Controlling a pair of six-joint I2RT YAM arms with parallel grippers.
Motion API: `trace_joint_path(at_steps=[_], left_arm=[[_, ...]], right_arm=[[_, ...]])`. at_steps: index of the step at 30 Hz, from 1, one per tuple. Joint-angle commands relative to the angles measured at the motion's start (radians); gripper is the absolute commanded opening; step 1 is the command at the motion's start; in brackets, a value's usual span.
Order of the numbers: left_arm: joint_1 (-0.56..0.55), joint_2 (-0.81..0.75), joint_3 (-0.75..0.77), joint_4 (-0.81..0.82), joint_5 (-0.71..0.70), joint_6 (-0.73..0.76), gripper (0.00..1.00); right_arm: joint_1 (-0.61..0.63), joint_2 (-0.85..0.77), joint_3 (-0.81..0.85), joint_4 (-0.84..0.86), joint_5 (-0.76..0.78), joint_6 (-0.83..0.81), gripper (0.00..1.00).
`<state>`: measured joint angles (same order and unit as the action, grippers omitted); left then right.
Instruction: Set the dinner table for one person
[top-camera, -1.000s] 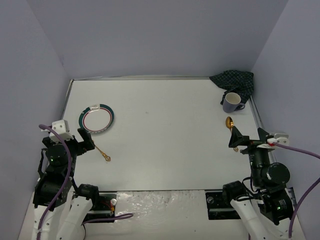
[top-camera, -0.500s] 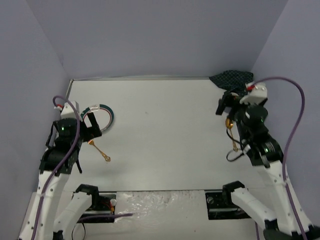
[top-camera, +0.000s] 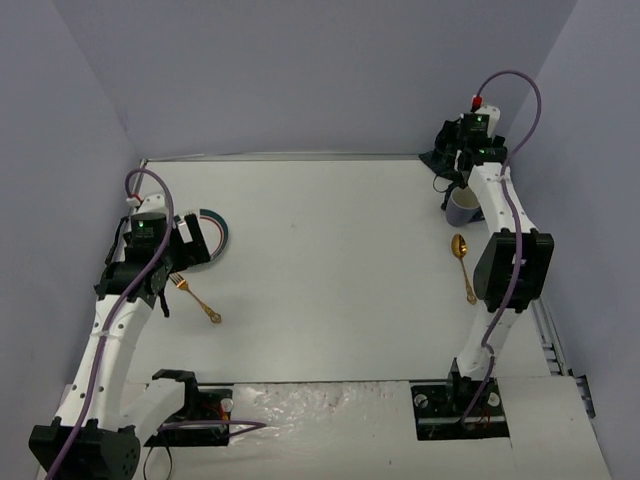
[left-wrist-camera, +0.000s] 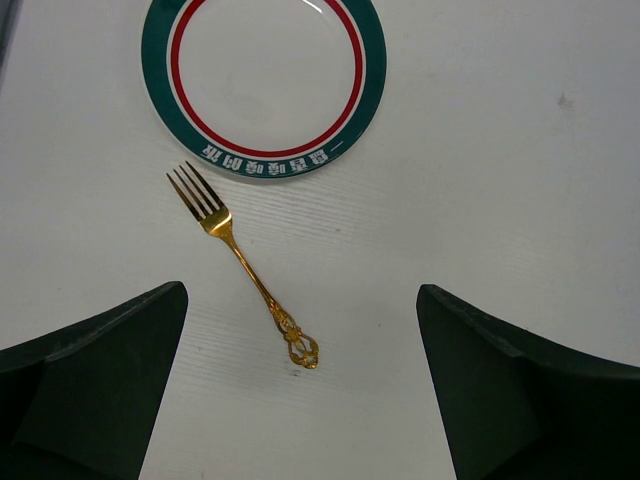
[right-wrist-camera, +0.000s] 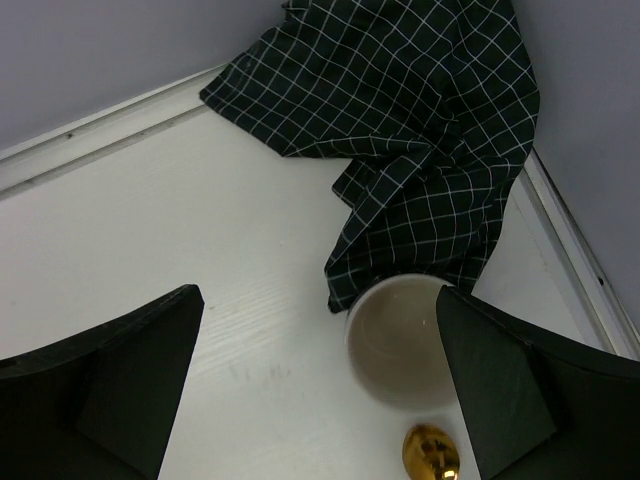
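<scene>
Left pincer (left-wrist-camera: 300, 300): released, hovering over fork (left-wrist-camera: 213, 218) beside plate (left-wrist-camera: 265, 160) | right pincer (right-wrist-camera: 320, 300): released above cup (right-wrist-camera: 398, 345), checked cloth (right-wrist-camera: 420, 120) | dinner table (top-camera: 330, 260): beneath me, unset | step: approach; next, I judge: descend, grasp.

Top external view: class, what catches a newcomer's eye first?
A green-and-red-rimmed plate sits left on the dinner table, a gold fork beside it. In the far right corner lies a dark checked cloth, a pale mug at its edge and a gold spoon close by.

White dinner table (top-camera: 330, 260) with plate (left-wrist-camera: 263, 80), gold fork (left-wrist-camera: 243, 265), gold spoon (top-camera: 464, 265), mug (right-wrist-camera: 395, 345), checked cloth (right-wrist-camera: 400, 130)
</scene>
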<state>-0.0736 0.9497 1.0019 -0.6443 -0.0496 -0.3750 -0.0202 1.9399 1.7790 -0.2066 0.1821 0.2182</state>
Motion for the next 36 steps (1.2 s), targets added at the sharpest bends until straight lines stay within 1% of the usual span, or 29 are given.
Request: trace_joint_path(at_steps=[1, 3, 6, 12, 17, 21, 22, 26, 29, 32, 34, 36], left_arm=[[0.007, 0.011, 0.017, 0.050, 0.043, -0.012, 0.97], [0.011, 0.020, 0.016, 0.044, 0.044, -0.013, 0.97], [0.012, 0.027, 0.014, 0.040, 0.047, -0.016, 0.97], [0.015, 0.051, 0.015, 0.037, 0.050, -0.019, 0.97], [0.021, 0.058, 0.015, 0.035, 0.074, -0.022, 0.97], [0.021, 0.063, 0.014, 0.035, 0.071, -0.022, 0.97], [0.021, 0.063, 0.014, 0.035, 0.071, -0.022, 0.97], [0.021, 0.064, 0.013, 0.032, 0.066, -0.022, 0.97], [0.021, 0.063, 0.011, 0.033, 0.062, -0.022, 0.97], [0.020, 0.064, 0.011, 0.034, 0.062, -0.022, 0.97], [0.021, 0.063, 0.010, 0.034, 0.062, -0.022, 0.97], [0.021, 0.061, 0.009, 0.034, 0.062, -0.024, 0.97]], right_arm=[[-0.042, 0.122, 0.129, 0.001, -0.022, 0.005, 1.00], [-0.058, 0.181, 0.186, 0.001, -0.005, 0.008, 1.00], [-0.078, 0.260, 0.229, 0.003, 0.025, 0.008, 1.00], [-0.099, 0.328, 0.274, 0.006, 0.066, -0.004, 1.00], [-0.117, 0.386, 0.304, 0.010, 0.055, -0.007, 1.00], [-0.128, 0.430, 0.330, 0.025, 0.036, -0.016, 0.98], [-0.130, 0.443, 0.340, 0.026, 0.033, -0.020, 0.96], [-0.135, 0.474, 0.377, 0.027, 0.022, -0.033, 0.81], [-0.138, 0.490, 0.390, 0.032, 0.001, -0.046, 0.66], [-0.138, 0.489, 0.393, 0.046, -0.027, -0.063, 0.47], [-0.136, 0.476, 0.389, 0.064, -0.053, -0.077, 0.28], [-0.132, 0.461, 0.379, 0.082, -0.074, -0.091, 0.17]])
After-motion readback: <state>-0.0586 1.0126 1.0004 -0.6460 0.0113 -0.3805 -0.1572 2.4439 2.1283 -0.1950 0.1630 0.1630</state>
